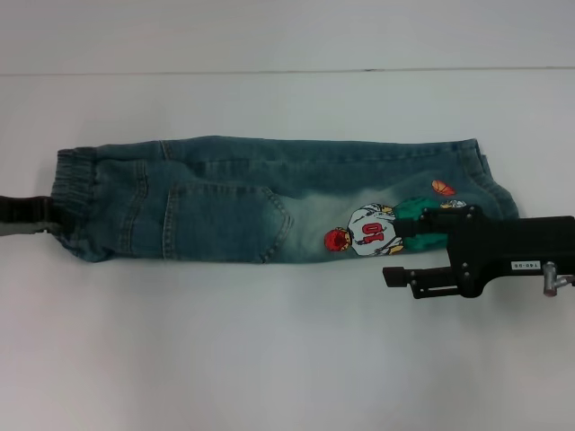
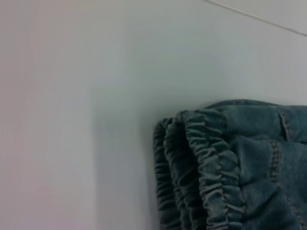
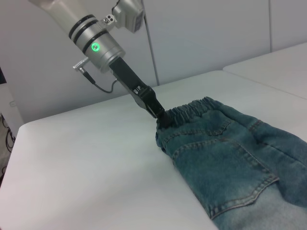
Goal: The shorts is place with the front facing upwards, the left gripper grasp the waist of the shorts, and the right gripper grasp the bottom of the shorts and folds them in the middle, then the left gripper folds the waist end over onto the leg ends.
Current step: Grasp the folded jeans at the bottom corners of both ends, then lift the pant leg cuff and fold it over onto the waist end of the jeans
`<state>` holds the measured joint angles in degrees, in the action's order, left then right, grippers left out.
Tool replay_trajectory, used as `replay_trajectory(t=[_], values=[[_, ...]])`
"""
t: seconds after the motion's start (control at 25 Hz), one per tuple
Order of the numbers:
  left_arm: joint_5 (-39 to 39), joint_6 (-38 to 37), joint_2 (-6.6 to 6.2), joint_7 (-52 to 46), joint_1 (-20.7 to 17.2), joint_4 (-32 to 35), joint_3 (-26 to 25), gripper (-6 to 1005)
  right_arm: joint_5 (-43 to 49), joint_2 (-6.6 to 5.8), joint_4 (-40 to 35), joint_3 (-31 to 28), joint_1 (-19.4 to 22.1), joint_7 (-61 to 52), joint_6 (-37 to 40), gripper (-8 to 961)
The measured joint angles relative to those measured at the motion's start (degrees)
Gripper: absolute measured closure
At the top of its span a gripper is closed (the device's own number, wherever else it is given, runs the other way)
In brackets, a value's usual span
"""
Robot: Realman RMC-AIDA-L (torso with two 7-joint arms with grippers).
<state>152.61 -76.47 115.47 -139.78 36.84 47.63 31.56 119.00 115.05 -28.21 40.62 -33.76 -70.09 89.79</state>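
Observation:
The shorts (image 1: 234, 197) lie folded lengthwise across the white table, faded blue denim with the back pocket (image 1: 225, 224) and the number 10 player patch (image 1: 368, 232) facing up. The ruched waist (image 1: 76, 193) is at the left end and the leg ends (image 1: 490, 180) at the right. My left gripper (image 1: 49, 218) comes in from the left edge, shut on the waist (image 3: 192, 109). Its fingertips (image 3: 162, 118) pinch the band's end. The waistband (image 2: 206, 163) fills the left wrist view's corner. My right gripper (image 1: 404, 250) hovers open over the patch area, near the shorts' front edge.
A seam line (image 1: 287, 72) crosses the white table behind the shorts. The right wrist view shows the table's edge (image 3: 14, 143) beyond the waist end, wall panels behind, and a second white surface (image 3: 273, 62) to one side.

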Motion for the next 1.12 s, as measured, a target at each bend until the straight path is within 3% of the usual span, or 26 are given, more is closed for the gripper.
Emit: replay_trajectory(t=[0.4,0.48,0.84,1.12], values=[[-3.89,-4.67,-0.35,3.30,0.84,1.63,-0.33,908,0.09,1.25,0.00,1.33,-0.08,1.59,-2.74,151],[-5.20,-5.74,-0.35,3.71,0.86,2.59,-0.21,908,-0.18,1.60,0.00,1.08,0.04,1.83,-3.43,361],[-14.86,-12.93,-0.55,5.95,1.37,7.18,-0.36,909,-8.93,3.82,4.09,-1.44,0.59,3.75,-13.83,731],[-23.88,-15.88,-0.92,6.19,3.94,7.46,0.01,909,-29.11,5.12,18.02,-1.56,-1.06,20.52,-22.59,955]])
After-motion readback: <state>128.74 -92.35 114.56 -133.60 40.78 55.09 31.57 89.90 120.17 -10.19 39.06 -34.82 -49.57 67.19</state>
